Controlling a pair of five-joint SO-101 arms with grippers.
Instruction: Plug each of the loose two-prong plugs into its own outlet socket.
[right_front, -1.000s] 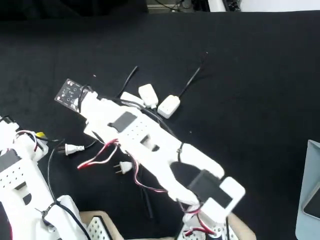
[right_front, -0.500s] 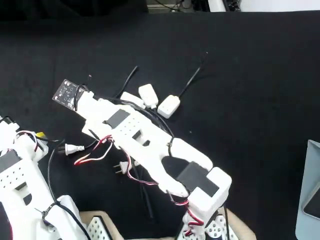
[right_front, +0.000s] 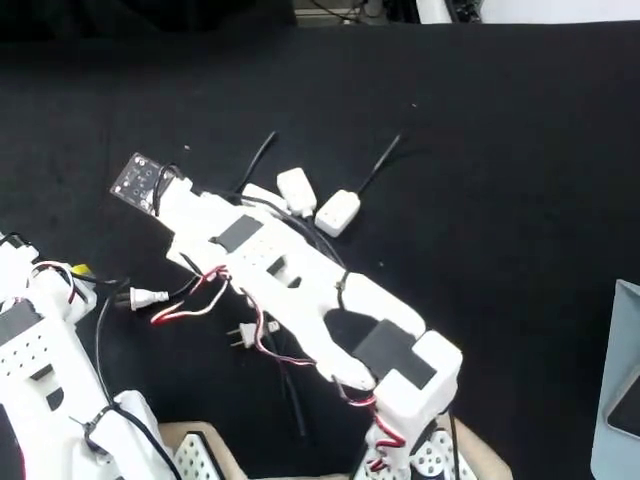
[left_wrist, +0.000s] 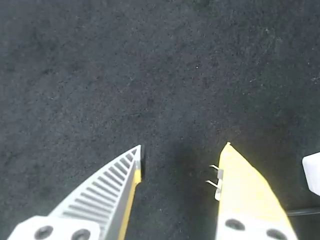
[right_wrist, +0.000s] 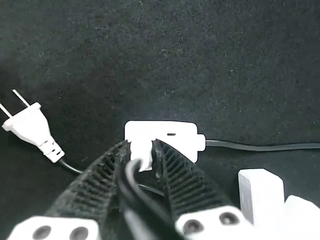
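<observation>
In the right wrist view my right gripper (right_wrist: 141, 150) is shut on a white plug (right_wrist: 143, 159) whose black cord runs back between the black fingers. The plug butts against a white outlet socket (right_wrist: 167, 135) lying on the black table. Two more white sockets (right_front: 296, 188) (right_front: 338, 211) lie beside the right arm (right_front: 270, 265). A loose two-prong plug (right_wrist: 31, 126) (right_front: 147, 298) lies near the left arm, and a second one (right_front: 244, 338) lies under the right arm. My left gripper (left_wrist: 184, 147) hangs open over bare table, and two metal prongs (left_wrist: 215, 175) peek out beside its yellow finger.
Black cords (right_front: 375, 163) trail from the sockets toward the back of the table. Red and white arm wires (right_front: 195, 302) hang low over the loose plugs. A grey box (right_front: 622, 385) stands at the right edge.
The right arm's elbow swung left and a little toward the back, while its wrist stayed over the sockets. The cord behind the right-hand socket shifted a little. The left arm has kept still.
</observation>
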